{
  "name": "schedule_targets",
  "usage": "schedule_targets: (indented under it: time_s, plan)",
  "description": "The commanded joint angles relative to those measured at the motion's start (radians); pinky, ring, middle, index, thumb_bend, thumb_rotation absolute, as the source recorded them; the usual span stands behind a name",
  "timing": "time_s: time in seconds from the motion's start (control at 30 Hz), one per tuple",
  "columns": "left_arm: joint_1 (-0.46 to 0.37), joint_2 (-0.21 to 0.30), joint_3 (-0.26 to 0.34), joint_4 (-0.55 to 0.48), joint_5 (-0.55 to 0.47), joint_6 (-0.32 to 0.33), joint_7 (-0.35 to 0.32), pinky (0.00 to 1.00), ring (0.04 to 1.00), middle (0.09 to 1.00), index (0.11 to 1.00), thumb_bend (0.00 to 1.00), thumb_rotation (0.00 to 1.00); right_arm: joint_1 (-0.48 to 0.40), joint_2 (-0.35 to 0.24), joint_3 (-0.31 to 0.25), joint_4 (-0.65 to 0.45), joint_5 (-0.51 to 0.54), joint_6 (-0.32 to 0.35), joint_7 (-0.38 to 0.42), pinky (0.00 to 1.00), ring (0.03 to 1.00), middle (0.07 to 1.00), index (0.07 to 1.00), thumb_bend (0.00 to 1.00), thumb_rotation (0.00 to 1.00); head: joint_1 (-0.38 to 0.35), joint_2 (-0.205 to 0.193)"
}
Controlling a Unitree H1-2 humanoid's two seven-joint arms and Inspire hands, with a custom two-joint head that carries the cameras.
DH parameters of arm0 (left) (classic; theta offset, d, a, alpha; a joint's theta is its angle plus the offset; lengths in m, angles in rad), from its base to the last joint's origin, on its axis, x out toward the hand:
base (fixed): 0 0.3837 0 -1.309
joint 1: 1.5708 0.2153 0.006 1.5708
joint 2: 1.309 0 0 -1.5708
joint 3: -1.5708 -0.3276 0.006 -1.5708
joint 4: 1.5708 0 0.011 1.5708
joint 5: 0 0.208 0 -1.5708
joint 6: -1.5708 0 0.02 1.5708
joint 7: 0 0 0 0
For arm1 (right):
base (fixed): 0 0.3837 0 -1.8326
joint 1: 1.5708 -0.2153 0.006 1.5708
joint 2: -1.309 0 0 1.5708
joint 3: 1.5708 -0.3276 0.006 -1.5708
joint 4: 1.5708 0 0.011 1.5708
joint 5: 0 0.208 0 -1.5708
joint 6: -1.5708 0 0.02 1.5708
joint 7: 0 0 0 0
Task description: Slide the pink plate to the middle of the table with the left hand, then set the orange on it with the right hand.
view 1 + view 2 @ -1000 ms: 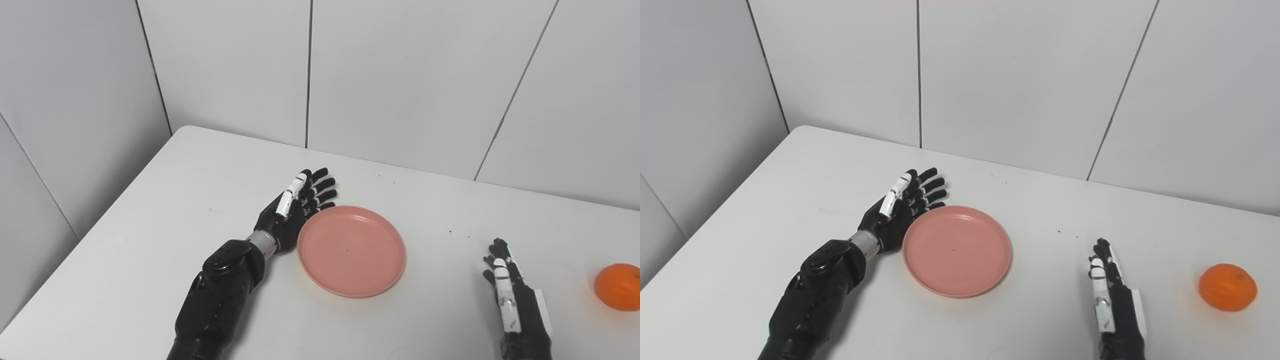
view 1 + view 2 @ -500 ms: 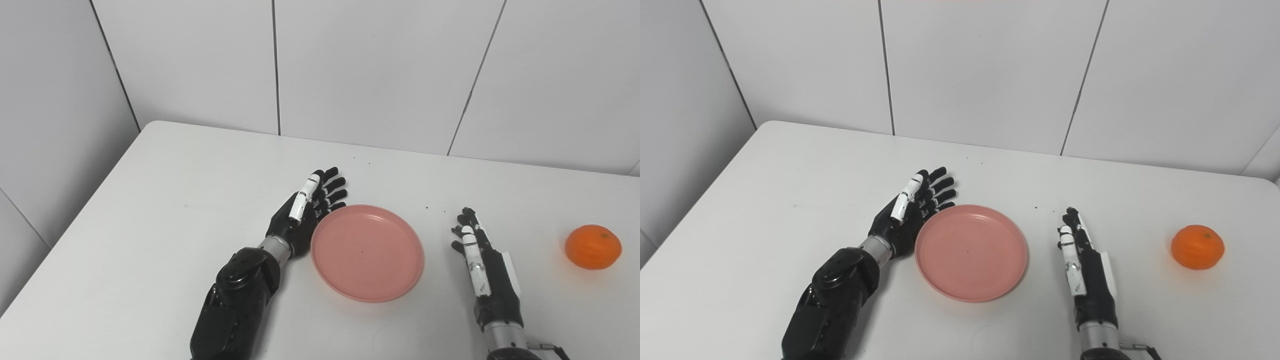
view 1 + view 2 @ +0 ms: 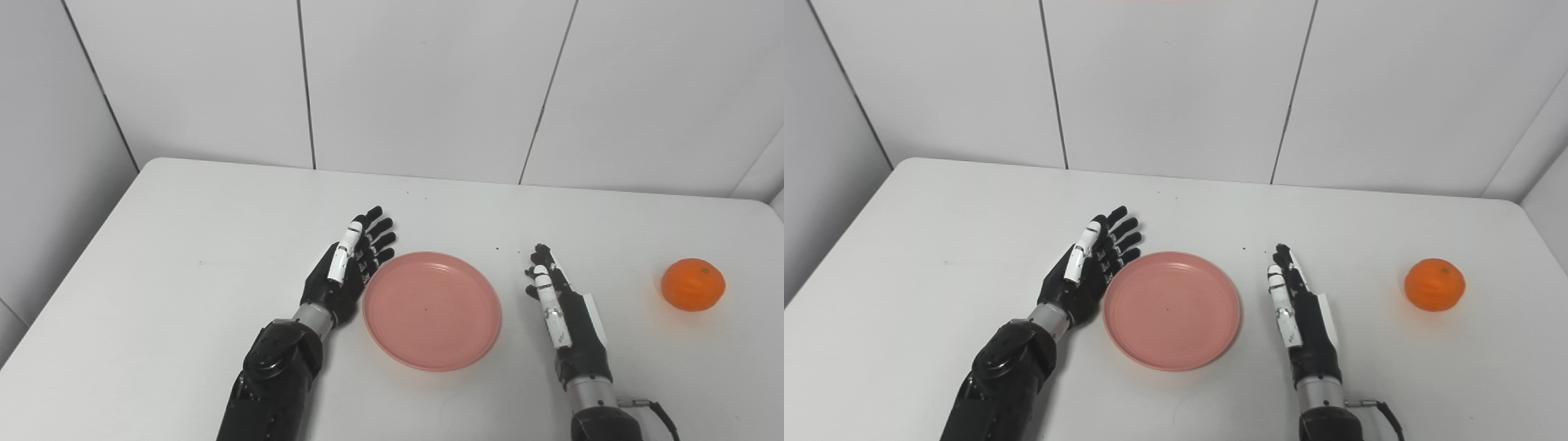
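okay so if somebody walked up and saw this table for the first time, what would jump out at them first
Likely the pink plate, lying near the middle of the white table between two black robot hands. The left hand lies open close against the plate's left rim, and the right hand is open just right of it, holding nothing. Next would be the orange, alone far out to the right.

Looks like a robotics lab test booth, not anybody's home. Plain white table (image 3: 202,245) with rounded corners, boxed in at the back and both sides by blank white wall panels (image 3: 422,86) with thin dark seams. The only props out are a pink plate (image 3: 432,310) and an orange (image 3: 693,284), so a very staged setup.
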Motion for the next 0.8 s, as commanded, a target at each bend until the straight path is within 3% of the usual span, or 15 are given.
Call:
schedule_targets:
  time_s: [0.0,0.07,0.1,0.27,0.3,0.43,0.53,0.63,0.67,0.77]
  plan:
    - [0.012,0.017,0.013,0.002,0.002,-0.029,-0.006,0.95,0.945,0.952,0.947,0.36,1.00,-0.034,0.013,0.005,-0.013,-0.008,-0.019,-0.014,0.89,0.926,0.942,0.944,0.25,1.00,-0.015,-0.004]
    - [0.016,0.020,0.017,-0.005,0.002,-0.028,-0.006,0.95,0.945,0.951,0.947,0.36,1.00,-0.036,0.018,0.003,-0.013,-0.005,-0.015,-0.017,0.89,0.924,0.940,0.942,0.26,1.00,-0.015,-0.004]
    - [0.022,0.023,0.022,-0.008,0.000,-0.037,-0.009,0.95,0.945,0.951,0.946,0.36,1.00,-0.040,0.021,0.003,-0.013,-0.008,-0.012,-0.022,0.89,0.923,0.940,0.942,0.26,1.00,-0.065,-0.015]
    - [0.034,0.029,0.033,-0.017,-0.005,-0.048,-0.016,0.95,0.947,0.954,0.942,0.35,1.00,-0.045,0.028,0.001,-0.020,-0.010,-0.004,-0.029,0.90,0.918,0.933,0.936,0.25,1.00,-0.101,-0.027]
    - [0.035,0.030,0.035,-0.013,-0.007,-0.053,-0.019,0.95,0.946,0.954,0.941,0.35,1.00,-0.047,0.032,-0.002,-0.026,-0.009,-0.003,-0.034,0.89,0.914,0.930,0.933,0.26,1.00,-0.152,-0.046]
    - [0.038,0.032,0.044,-0.001,-0.011,-0.069,-0.024,0.95,0.940,0.946,0.932,0.35,1.00,-0.057,0.047,-0.012,-0.070,-0.010,0.036,-0.042,0.87,0.904,0.924,0.922,0.29,1.00,-0.192,-0.062]
    - [0.032,0.040,0.050,0.035,-0.012,-0.109,-0.040,0.94,0.938,0.945,0.932,0.35,1.00,-0.070,0.017,0.008,-0.097,-0.078,0.062,-0.037,0.86,0.890,0.913,0.912,0.32,1.00,-0.246,-0.086]
    - [0.028,0.043,0.054,0.056,-0.014,-0.127,-0.047,0.94,0.937,0.945,0.934,0.35,1.00,-0.076,0.007,0.013,-0.105,-0.110,0.073,-0.035,0.86,0.882,0.905,0.903,0.34,1.00,-0.251,-0.088]
    - [0.021,0.047,0.064,0.082,-0.027,-0.139,-0.058,0.94,0.937,0.945,0.934,0.35,1.00,-0.082,-0.011,0.020,-0.120,-0.146,0.070,-0.036,0.86,0.881,0.904,0.899,0.35,1.00,-0.303,-0.119]
    - [0.006,0.057,0.085,0.143,-0.061,-0.168,-0.086,0.95,0.943,0.947,0.936,0.35,1.00,-0.094,-0.040,0.033,-0.147,-0.214,0.070,-0.033,0.84,0.879,0.895,0.885,0.43,1.00,-0.333,-0.137]
